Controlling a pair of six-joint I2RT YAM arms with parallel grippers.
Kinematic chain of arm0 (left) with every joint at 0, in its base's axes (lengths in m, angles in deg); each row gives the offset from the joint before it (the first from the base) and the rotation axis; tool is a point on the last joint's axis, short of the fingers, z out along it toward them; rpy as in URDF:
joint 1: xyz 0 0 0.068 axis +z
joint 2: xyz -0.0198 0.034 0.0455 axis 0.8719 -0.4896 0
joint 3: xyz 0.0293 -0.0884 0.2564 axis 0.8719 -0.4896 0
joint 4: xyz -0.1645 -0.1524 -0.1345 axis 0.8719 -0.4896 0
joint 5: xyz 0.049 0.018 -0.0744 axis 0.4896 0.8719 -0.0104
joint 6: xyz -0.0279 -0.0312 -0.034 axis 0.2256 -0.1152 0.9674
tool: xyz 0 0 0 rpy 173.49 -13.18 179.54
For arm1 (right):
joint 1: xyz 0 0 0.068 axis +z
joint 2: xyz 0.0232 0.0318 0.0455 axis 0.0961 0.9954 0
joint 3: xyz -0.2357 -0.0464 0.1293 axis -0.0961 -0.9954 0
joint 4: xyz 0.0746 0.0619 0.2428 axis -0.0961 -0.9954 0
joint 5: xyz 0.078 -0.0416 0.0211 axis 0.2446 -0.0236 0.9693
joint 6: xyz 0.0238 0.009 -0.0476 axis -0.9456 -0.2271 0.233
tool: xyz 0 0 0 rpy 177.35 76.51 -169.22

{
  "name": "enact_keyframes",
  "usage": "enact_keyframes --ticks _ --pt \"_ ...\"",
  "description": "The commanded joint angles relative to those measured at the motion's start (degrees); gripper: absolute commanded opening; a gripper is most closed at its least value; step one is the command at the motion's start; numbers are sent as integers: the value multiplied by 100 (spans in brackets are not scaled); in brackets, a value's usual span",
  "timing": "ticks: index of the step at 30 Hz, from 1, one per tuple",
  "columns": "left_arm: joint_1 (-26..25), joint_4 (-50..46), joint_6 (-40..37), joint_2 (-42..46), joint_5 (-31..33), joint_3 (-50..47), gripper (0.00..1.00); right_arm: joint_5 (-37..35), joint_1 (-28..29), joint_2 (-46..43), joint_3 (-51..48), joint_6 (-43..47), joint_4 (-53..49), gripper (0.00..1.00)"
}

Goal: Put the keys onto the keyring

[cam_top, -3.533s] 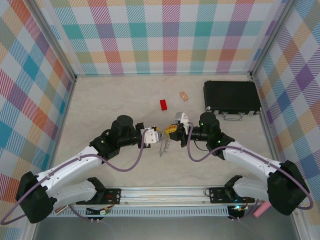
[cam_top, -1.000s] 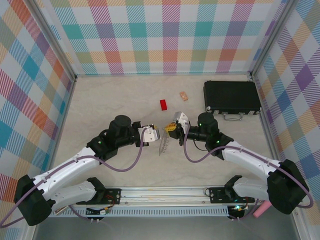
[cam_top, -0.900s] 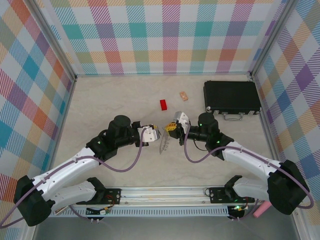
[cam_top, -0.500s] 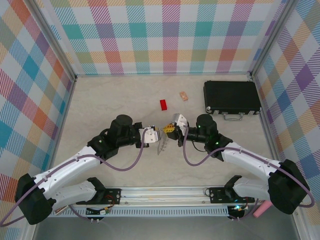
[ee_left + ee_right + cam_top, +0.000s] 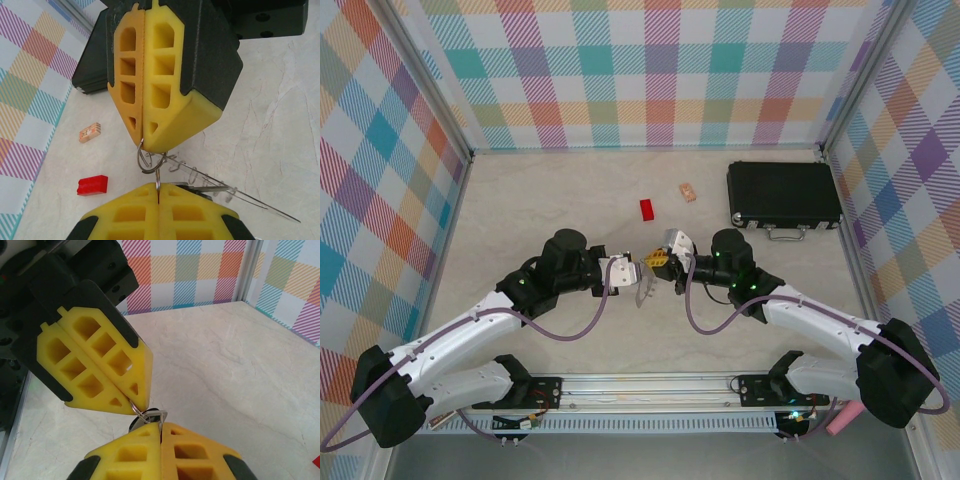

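My claws have crept tip to tip since earlier. My left claw (image 5: pixel 158 194) pinches the dangling keyring (image 5: pixel 642 290) by a wire loop (image 5: pixel 136 409). My right claw (image 5: pixel 160 429) grips the key (image 5: pixel 151 416) tight. Slight misalignment could twist that loop free and drop the ring.

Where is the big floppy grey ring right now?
In the overhead view the keyring hangs mid-table between the left gripper and right gripper, whose tips nearly meet, nearer the arms than the red block.
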Motion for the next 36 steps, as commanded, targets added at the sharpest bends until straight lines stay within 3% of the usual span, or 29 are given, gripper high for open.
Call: enact_keyframes --ticks 1,36 --pt "-30 200 18 46 51 156 0 80 56 -1 28 145 160 0" --pt "-30 347 113 124 184 57 0 340 146 87 92 217 76 0"
